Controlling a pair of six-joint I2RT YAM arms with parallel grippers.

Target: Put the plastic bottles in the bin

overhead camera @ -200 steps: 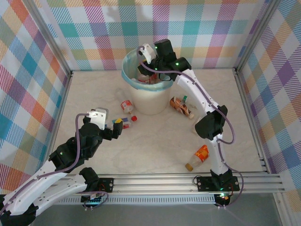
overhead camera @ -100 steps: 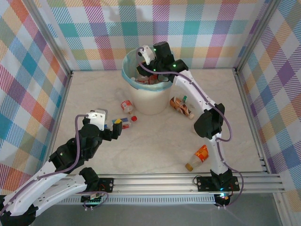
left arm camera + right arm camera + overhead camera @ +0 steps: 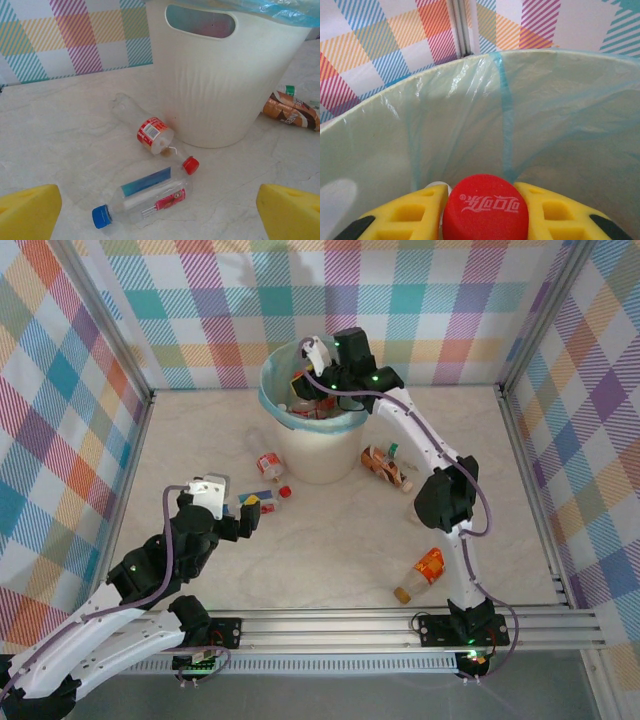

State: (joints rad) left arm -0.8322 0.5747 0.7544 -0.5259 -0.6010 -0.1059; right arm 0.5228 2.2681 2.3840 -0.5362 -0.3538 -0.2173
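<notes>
Quick status from my remote seat: the right pincer (image 3: 485, 200) is clamped on a red-capped bottle (image 3: 485, 214). On the wrist cam the yellow fingers hug the cap from both sides. It's hanging over the mouth of the bin (image 3: 310, 455), with the blue liner (image 3: 470, 115) right in front of it, and from the top cam I can see a few bottles already lying inside.

The left pincer (image 3: 248, 508) is spread wide with nothing in it, high over the worktop (image 3: 330, 540) near the bin's left side. Between its fingers lies a blue-capped bottle (image 3: 145, 197), and just beyond that a red-labelled bottle (image 3: 150, 132) close against the bin wall.

A brown crumpled bottle (image 3: 385, 468) lies just right of the bin. An orange-labelled bottle (image 3: 425, 572) sits well apart, near the right arm's base.
</notes>
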